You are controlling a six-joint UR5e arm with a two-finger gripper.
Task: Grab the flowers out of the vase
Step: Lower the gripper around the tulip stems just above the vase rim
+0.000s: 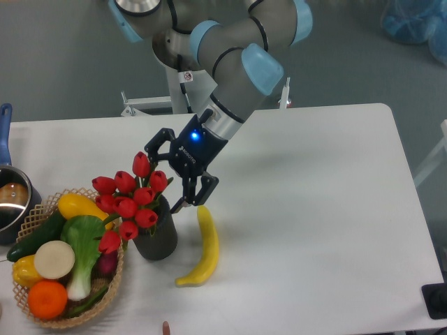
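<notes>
So my gripper [166, 180] is spread wide open right at the top of the flowers [130, 199], which sit in the vase [156, 236] beside the basket [35, 216]. Worry: if I clamp buds instead of stems, they slip or the vase tips onto the banana [202, 248].

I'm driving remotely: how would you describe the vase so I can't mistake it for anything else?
Find the wicker basket of produce at the table's near left. The vase stands right beside it, between basket and banana, under the open gripper. It's the only dark grey cylinder, with red flowers sprouting from it.
</notes>
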